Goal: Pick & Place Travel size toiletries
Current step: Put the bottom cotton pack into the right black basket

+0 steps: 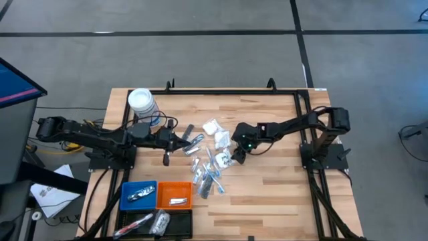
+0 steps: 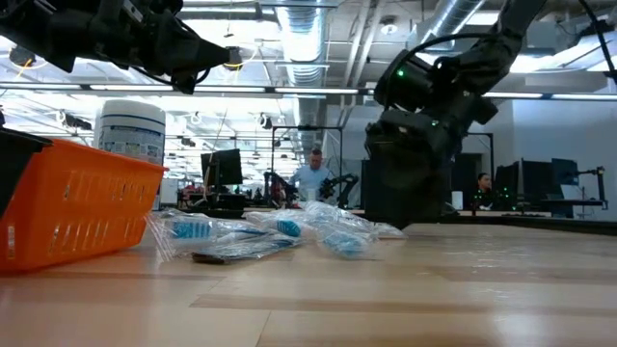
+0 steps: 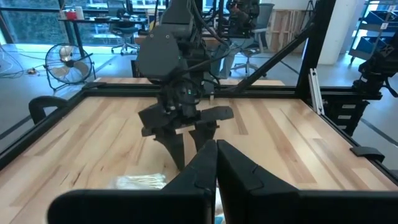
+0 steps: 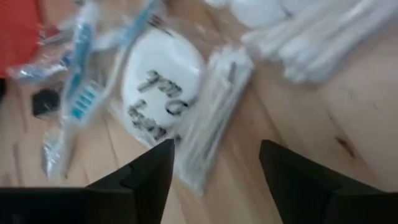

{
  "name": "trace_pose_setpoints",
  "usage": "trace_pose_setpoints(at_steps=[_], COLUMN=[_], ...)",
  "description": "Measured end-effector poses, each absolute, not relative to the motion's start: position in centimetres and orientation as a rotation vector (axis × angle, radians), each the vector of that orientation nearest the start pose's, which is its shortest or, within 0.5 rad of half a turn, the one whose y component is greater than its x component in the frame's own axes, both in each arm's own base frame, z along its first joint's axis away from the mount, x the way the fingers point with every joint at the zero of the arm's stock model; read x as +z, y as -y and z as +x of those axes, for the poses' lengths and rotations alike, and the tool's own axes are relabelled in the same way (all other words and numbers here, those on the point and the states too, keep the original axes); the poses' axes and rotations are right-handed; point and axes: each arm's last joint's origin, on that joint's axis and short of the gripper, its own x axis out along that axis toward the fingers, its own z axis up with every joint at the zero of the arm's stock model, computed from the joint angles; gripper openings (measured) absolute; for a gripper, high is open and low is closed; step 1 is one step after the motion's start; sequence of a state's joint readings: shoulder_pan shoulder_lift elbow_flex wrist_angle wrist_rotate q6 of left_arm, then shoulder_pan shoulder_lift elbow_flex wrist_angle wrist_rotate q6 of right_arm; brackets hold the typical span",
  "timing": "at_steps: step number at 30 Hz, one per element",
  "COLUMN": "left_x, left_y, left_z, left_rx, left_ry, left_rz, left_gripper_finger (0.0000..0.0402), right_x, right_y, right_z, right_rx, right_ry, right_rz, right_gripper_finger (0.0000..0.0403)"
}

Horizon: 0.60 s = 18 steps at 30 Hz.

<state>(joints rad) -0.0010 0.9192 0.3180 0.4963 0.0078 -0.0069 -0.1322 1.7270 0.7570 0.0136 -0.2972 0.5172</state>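
Travel size toiletries (image 1: 208, 167) lay in a loose heap at the middle of the bench (image 1: 267, 194), between the two arms, as the high view showed; the low view showed them level, as crinkled clear wrappers with blue inside. The high view took in the white-lidded jar (image 1: 141, 102) at the far left corner and the row of trays at the near edge: blue tray (image 1: 138, 195), orange tray (image 1: 175, 193) and black tray (image 1: 155, 223), each with small items in it. The low view showed people in the room behind.

Over the heap's right edge hung the right claw (image 4: 214, 163), its two dark fingers set well apart and holding nothing; its wrist view looked down on a round white packet (image 4: 163, 87) with a bundle of white sticks (image 4: 214, 118) just beside it and a blue-bristled toothbrush (image 4: 79, 74) nearby. The left claw (image 3: 216, 155) hung near the heap's left side, fingers pressed together; whether it held anything could not be told.
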Motion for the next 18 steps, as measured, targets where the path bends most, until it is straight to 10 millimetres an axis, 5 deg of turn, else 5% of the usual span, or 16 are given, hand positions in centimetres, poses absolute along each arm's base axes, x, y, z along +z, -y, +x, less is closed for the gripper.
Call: trace_pose_setpoints(at_steps=[10, 18], left_x=[21.40, 21.40], left_y=[0.04, 0.04], left_z=[19.20, 19.20], left_rx=[-0.008, -0.008], left_ry=[-0.106, -0.106], left_rz=[-0.008, -0.008], left_gripper_finger=[0.0002, 0.0002], right_x=[10.94, 10.81], right_y=[2.66, 2.67], right_z=[31.41, 31.33], right_rx=[-0.019, -0.046], right_ry=[-0.902, -0.902], right_rz=[0.684, 0.672], right_gripper_finger=[0.0214, 0.0078])
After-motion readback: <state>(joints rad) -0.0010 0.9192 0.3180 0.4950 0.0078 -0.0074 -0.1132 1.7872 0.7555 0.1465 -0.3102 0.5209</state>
